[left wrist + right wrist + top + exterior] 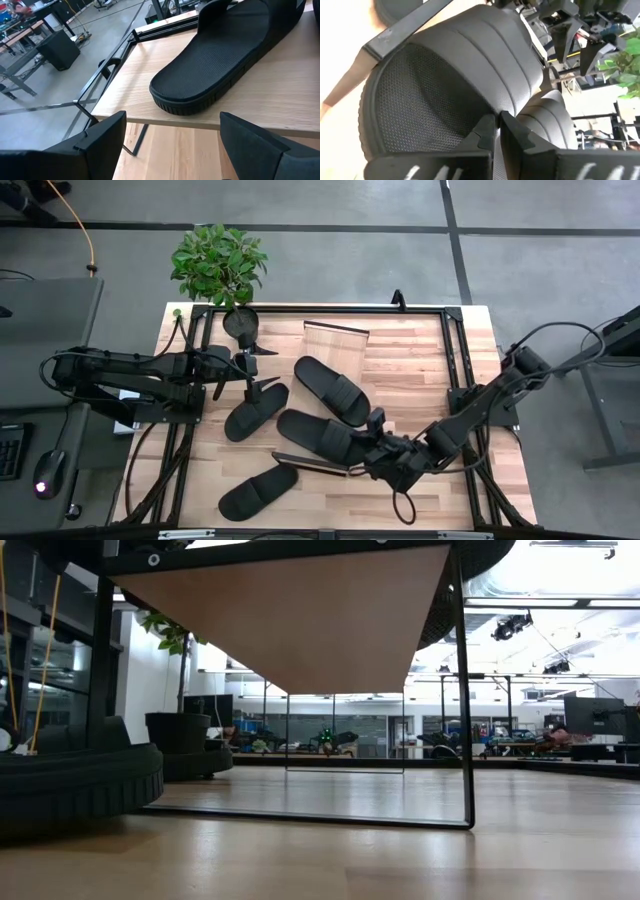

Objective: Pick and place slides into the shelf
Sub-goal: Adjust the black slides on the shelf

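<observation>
Four black slides are in the high view. One (331, 390) lies on the shelf's light plank (338, 345) and also shows in the left wrist view (220, 55). A second (318, 435) lies across the shelf's near end by its dark edge (310, 464). The third (255, 411) and fourth (258, 491) lie on the tabletop to the shelf's left. My right gripper (375, 438) is shut on the second slide's strap. My left gripper (262, 368) is open and empty above the third slide's far end, its fingers (100, 145) facing the shelf's edge. My right gripper pinches the edge of the second slide's ribbed strap (505, 102) between its two fingertips. It comes from the table's right side, slanting down. The slide's mesh footbed (420, 95) lies open in front of the fingers. Whether the sole is lifted does not show.
A potted plant (220, 265) stands at the table's far left corner, close behind my left gripper. The low view looks under the shelf plank (300, 620) past its thin dark leg (465, 690), with a slide's sole (80, 780) at the left.
</observation>
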